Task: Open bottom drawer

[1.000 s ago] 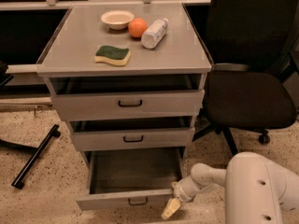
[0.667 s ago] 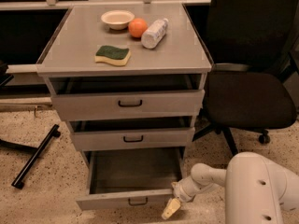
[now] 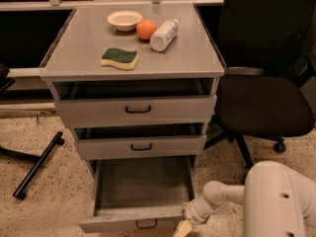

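The bottom drawer [image 3: 133,220] of the grey metal cabinet stands pulled far out, its plain grey inside [image 3: 143,184] empty, its small black bar handle [image 3: 146,224] at the bottom edge of the camera view. Above it the mid-sized drawer [image 3: 140,146] and the tallest-fronted drawer [image 3: 136,110] are each slightly ajar. My gripper [image 3: 183,228] is at the bottom drawer's front right corner, just right of the handle, on the end of my white arm [image 3: 224,196]. Its tip runs off the lower edge of the view.
On the cabinet top [image 3: 74,53] lie a green and yellow sponge [image 3: 120,58], a white bowl [image 3: 124,19], an orange [image 3: 146,29] and a tipped plastic bottle [image 3: 164,34]. A black office chair [image 3: 266,102] stands close on the right. A black chair leg [image 3: 37,164] lies on the speckled floor at left.
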Motion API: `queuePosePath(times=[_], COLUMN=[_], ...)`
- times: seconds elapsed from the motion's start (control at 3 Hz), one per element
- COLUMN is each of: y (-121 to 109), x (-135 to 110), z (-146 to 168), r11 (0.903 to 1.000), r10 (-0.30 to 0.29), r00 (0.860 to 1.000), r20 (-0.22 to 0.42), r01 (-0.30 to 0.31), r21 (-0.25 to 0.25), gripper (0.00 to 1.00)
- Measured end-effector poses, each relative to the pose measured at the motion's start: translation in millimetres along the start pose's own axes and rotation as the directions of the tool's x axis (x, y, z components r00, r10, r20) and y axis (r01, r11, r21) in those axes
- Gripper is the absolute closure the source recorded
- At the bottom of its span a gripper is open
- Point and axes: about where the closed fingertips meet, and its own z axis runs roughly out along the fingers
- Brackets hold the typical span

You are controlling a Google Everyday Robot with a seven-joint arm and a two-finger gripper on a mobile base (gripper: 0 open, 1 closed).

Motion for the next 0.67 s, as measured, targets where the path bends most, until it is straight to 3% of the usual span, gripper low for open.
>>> queuePosePath(times=[0.33, 0.67], y=[15.7, 15.7], x=[15.1, 15.1], z=[-2.3, -2.3], r11=[0.9990, 0.9990], r10=[0.045, 0.045], r00=[0.999, 0.999], r20=[0.014, 0.014], r01=[-0.045, -0.045], r21=[-0.004, -0.004], gripper=[0.00, 0.00])
